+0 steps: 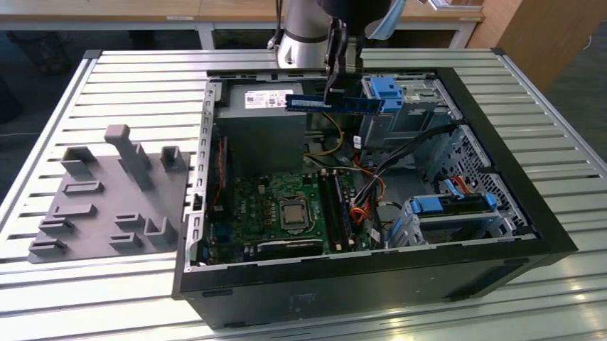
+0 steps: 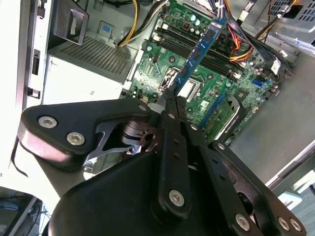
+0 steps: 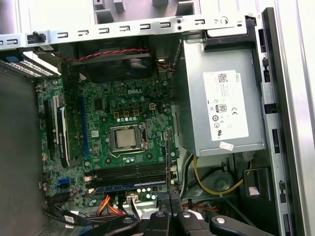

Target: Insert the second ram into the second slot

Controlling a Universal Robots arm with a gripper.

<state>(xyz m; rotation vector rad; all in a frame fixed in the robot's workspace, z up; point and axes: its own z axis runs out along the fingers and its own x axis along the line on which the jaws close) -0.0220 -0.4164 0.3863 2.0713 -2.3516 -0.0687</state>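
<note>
Grey slatted table (image 1: 114,78) holds the open computer case (image 1: 379,273), and in the upper middle of the exterior view the gripper (image 1: 329,92) pinches the second ram (image 1: 359,105) above it, which looks light, stiff and breakable, best held near its top edge.

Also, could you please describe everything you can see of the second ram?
The second ram is a thin, narrow blue circuit-board stick with dark chips and a pale label. It hangs level above the open case, clear of the motherboard, pinched near its middle from above by the shut gripper. Nothing else touches it.
</note>
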